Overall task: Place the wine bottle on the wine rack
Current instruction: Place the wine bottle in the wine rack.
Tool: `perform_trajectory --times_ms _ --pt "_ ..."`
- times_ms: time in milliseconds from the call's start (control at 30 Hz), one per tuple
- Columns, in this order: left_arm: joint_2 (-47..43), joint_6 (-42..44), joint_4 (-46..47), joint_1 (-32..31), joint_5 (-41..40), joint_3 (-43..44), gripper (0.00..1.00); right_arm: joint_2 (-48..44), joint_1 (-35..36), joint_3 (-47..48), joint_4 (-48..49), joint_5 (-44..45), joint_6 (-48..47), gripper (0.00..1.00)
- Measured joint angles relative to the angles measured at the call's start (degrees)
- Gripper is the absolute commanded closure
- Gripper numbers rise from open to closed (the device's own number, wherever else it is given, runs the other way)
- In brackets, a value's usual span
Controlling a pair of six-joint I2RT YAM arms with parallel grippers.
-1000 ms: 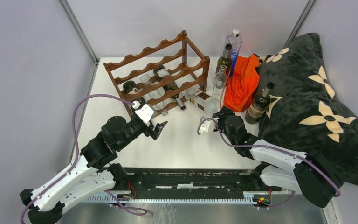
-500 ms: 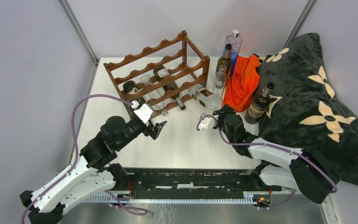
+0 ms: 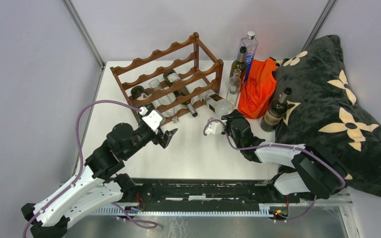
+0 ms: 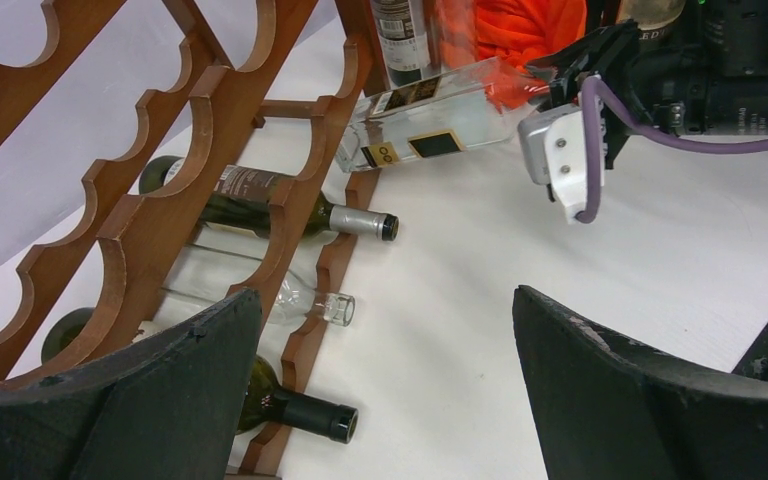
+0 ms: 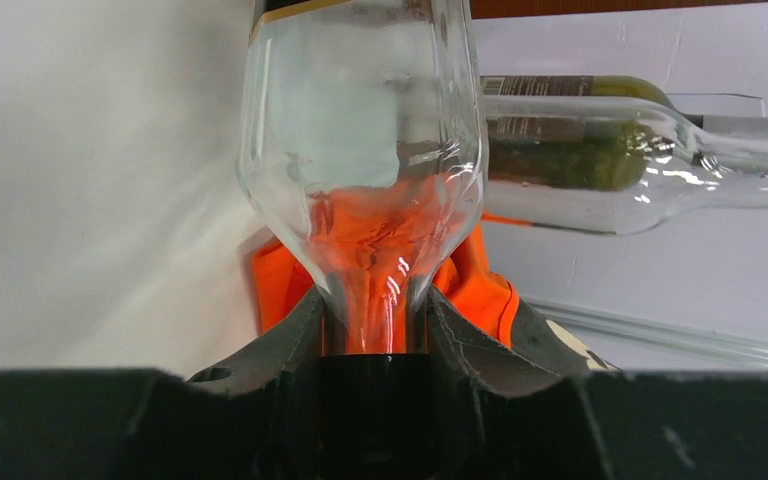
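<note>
Shifted left, wine bottle (image 3: 220, 103) points base-first at wine rack (image 3: 196, 49).

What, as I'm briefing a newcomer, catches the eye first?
The wooden wine rack stands at the back left of the table, three bottles lying low in it. Beside it the right gripper is shut on the neck of a clear bottle, and a black flowered blanket fills the right side.

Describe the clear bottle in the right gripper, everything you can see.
The bottle is clear glass, seemingly empty, flat-sided with rounded shoulders and a black-and-gold label. It lies nearly horizontal, base at the right end of the rack, neck clamped in the right gripper. Whether it touches the rack can't be told.
</note>
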Motion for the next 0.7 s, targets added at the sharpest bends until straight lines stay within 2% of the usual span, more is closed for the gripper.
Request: perform_trajectory --times_ms 333,700 --pt "0.02 0.02 0.26 1.01 0.96 -0.15 0.00 11.06 0.15 7.32 3.23 0.61 -0.04 0.85" --pt "0.11 0.02 0.42 2.12 1.55 -0.31 0.00 18.47 0.13 12.31 6.19 0.17 -1.81 0.73"
